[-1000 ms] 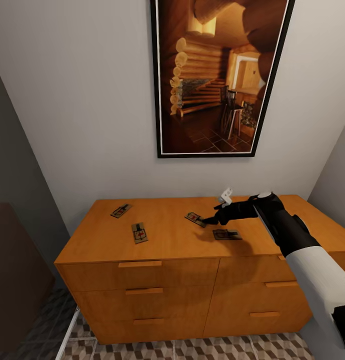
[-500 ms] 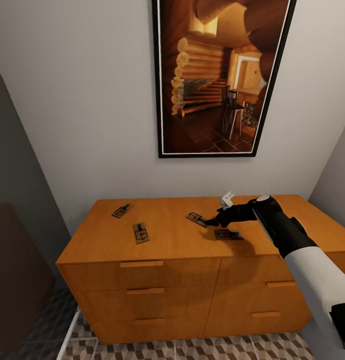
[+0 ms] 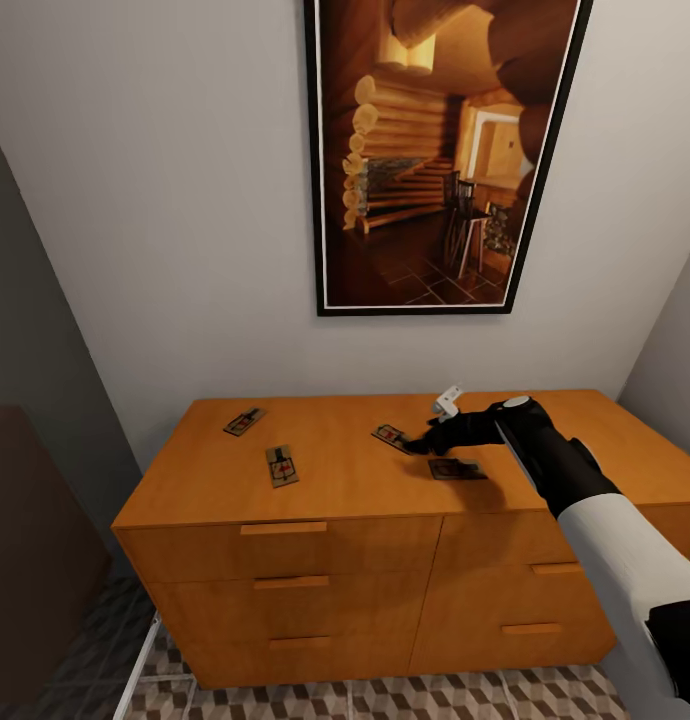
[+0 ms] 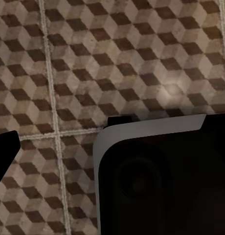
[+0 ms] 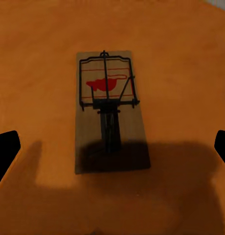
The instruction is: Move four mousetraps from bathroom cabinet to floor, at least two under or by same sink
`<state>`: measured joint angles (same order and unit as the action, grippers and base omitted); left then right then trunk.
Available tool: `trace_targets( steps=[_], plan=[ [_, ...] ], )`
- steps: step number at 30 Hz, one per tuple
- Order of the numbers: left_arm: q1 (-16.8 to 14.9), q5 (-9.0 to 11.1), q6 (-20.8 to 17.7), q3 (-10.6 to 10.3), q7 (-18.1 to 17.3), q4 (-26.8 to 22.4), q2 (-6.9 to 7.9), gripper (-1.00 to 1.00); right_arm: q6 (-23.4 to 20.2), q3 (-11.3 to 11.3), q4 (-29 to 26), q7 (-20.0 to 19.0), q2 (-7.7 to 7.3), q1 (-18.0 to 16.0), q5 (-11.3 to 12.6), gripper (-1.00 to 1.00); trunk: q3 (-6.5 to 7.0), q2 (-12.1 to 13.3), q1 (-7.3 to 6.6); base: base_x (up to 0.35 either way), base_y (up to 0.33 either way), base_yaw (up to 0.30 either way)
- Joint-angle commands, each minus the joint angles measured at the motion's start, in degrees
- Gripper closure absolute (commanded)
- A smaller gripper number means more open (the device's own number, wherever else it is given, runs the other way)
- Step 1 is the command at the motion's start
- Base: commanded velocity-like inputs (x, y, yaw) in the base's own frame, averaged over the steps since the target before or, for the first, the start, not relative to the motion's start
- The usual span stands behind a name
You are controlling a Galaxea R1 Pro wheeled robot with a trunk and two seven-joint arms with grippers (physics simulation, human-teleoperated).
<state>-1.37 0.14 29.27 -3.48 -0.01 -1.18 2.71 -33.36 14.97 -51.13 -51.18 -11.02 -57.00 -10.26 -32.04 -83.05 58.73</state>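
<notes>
Right pincer [image 3: 417,443] reaches over the top of the cabinet [image 3: 335,570], poised at the third mousetrap [image 3: 389,436] near the middle of the top, toward its back edge. All four traps lie on the cabinet top: one close to the back left corner [image 3: 243,421], one nearer the front edge on the left [image 3: 281,466], and a fourth [image 3: 455,469] right of centre, under the outstretched black forearm.

The step in hand appears to be the first pick-up; none of the traps has yet reached the bathroom floor [image 3: 405,698].

In the right wrist view the targeted mousetrap [image 5: 109,110] lies flat between the two dark fingertips [image 5: 5,147], which stand wide apart at either side of the frame, with nothing held. Whether the tips already touch the wood is hard to tell; the shadow across the trap's near end suggests they are close above it.

The next move likely calls for a short descent so the fingers straddle the thin board, then a close across its narrow width. The board lies flush, so a shallow grip could slip.

The left pincer [image 4: 5,147] hangs over the tiled floor; its opening cannot be judged.
</notes>
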Motion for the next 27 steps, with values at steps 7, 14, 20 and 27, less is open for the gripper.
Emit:
trace_targets(
  steps=[7,14,20,27],
  plan=[
    [-0.03,0.03,0.19,-0.3,0.02,0.03,0.02,-1.0,0.13,0.05,0.12,-0.25,0.89,-0.04,-0.52,-1.0,-0.06,-0.03,0.0,0.0,0.0,0.0],
    [-0.03,0.03,0.18,-0.3,0.01,0.03,0.02,-1.0,0.21,0.03,0.15,-0.43,1.01,-0.04,-0.42,-1.0,-0.06,-0.03,0.0,0.0,0.0,0.0],
    [-0.03,0.03,0.18,-0.3,0.02,0.03,0.02,-1.0,0.22,0.0,0.22,-0.48,1.0,-0.04,-0.38,-1.0,-0.06,-0.03,0.0,0.0,0.0,0.0],
    [-0.03,0.03,0.18,-0.3,0.02,0.03,0.02,-1.0,0.22,-0.03,0.23,-0.45,1.0,-0.04,-0.37,-1.0,-0.06,-0.03,0.0,0.0,0.0,0.0]
  ],
)
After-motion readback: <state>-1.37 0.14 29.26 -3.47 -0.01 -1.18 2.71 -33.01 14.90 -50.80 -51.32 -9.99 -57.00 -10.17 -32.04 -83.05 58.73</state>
